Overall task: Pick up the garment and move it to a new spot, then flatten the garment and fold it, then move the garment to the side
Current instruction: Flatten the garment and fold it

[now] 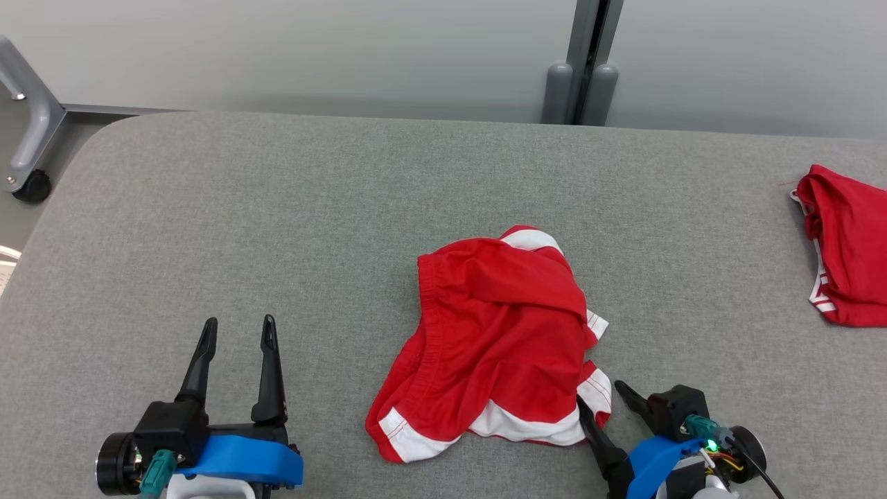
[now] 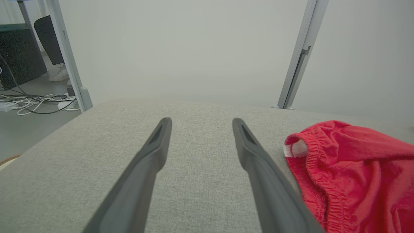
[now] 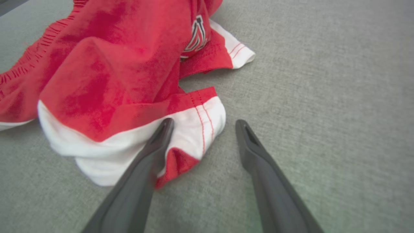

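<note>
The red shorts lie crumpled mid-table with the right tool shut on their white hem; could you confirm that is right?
Not quite: the right tool is open, not shut. The right wrist view shows its fingers spread apart at the white hem, gripping nothing. The red shorts do lie crumpled mid-table.

Bright, even, diffuse light; no glare, source not evident. Head view sharp edge to edge; faint soft shadow along near hem of shorts [image 1: 495, 339] on grey counter [image 1: 277, 208]. Left wrist view: pale wall [image 2: 194, 48] hazy, washed out; wide-angle lean in post [image 2: 297, 61]. Right wrist view soft, red cloth blotchy and smeared; right end effector [image 3: 204, 123] fingers blurred near lens.
</note>
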You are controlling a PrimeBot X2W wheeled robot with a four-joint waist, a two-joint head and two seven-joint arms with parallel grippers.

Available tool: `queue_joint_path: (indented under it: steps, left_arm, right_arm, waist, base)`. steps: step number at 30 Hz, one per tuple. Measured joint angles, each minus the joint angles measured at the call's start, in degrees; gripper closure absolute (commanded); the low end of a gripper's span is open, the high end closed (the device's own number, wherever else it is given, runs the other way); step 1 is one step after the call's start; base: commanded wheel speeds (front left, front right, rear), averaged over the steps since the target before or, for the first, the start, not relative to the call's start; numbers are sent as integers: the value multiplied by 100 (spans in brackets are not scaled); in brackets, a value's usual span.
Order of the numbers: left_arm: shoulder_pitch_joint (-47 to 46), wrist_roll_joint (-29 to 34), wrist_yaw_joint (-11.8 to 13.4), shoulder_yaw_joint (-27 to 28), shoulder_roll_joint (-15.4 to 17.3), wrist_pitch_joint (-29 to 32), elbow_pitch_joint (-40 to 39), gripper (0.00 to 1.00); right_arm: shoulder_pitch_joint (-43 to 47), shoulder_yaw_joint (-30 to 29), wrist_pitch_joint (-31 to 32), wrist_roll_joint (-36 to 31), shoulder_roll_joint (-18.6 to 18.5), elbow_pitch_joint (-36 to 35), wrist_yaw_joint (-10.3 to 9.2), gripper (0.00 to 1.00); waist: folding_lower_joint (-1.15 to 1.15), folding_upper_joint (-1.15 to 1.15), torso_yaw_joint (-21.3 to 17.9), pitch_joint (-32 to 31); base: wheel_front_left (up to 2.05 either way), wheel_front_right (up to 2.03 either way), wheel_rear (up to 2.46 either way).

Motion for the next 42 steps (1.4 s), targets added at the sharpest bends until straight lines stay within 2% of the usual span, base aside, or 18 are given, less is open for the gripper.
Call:
queue_joint_path:
  steps: [5, 6, 7, 8, 13, 17, 22, 24, 29, 30, 31, 42]
  left_arm:
    - [-5, -5, 24, -5, 1, 0, 5, 0]
    - [-5, -5, 25, -8, 0, 0, 7, 0]
    - [-5, -5, 25, -9, 0, 0, 7, 0]
    - [-5, -7, 27, -10, 0, 0, 7, 0]
    - [20, -23, 52, 7, 0, 0, -2, 0]
    - [57, -42, 56, 4, 0, 0, 2, 0]
    - [94, -47, 57, -3, -1, 0, 3, 0]
    - [116, -55, 57, -12, -1, 0, 0, 0]
    - [119, -55, 52, -30, -2, 0, -1, 0]
    - [122, -55, 52, -26, -1, 0, -5, 0]
    - [130, -55, 52, -25, -1, 0, -4, 0]
    - [238, 8, 27, 15, 0, 0, -11, 0]
  right_arm:
    - [-311, 199, -187, 42, 45, 626, -1, 0]
    - [-370, 235, -223, 71, 56, 734, -2, 37]
    - [-420, 271, -249, 138, 69, 815, -3, 96]
    - [-462, 308, -307, 209, 83, 892, -9, 100]
    - [-559, 424, -587, 363, 167, 1088, 1, 100]
    - [-489, 227, -789, 458, -21, 922, 1, 100]
    - [23, -235, -880, 546, -204, 160, 1, 100]
    - [450, -599, -894, 575, -292, -368, 1, 100]
    - [1067, -1156, -742, 531, -205, -1096, 0, 100]
    - [1160, -1225, -726, 499, -167, -1204, 0, 66]
    - [1235, -1282, -700, 442, -130, -1310, 0, 0]
    - [1463, -1753, -721, 149, 143, -2408, 0, 0]
  waist:
    - [0, -1, 95, 49]
    - [0, -1, 105, 51]
    - [0, -2, 112, 49]
    - [-1, -2, 115, 45]
    - [0, -1, 33, 10]
    - [0, -1, -98, -51]
    - [0, -1, -277, -148]
    - [-1, -1, -373, -190]
    - [0, -1, -457, -220]
    - [-1, -1, -473, -224]
    - [0, -1, -486, -231]
    - [-1, -1, -591, -414]
  base:
    - [0, 0, 0]
    - [0, 0, 0]
    - [0, 0, 0]
    - [0, 0, 0]
    - [0, 0, 0]
    - [0, 0, 0]
    - [0, 0, 0]
    - [0, 0, 0]
    - [0, 0, 0]
    - [0, 0, 0]
    - [0, 0, 0]
    - [0, 0, 0]
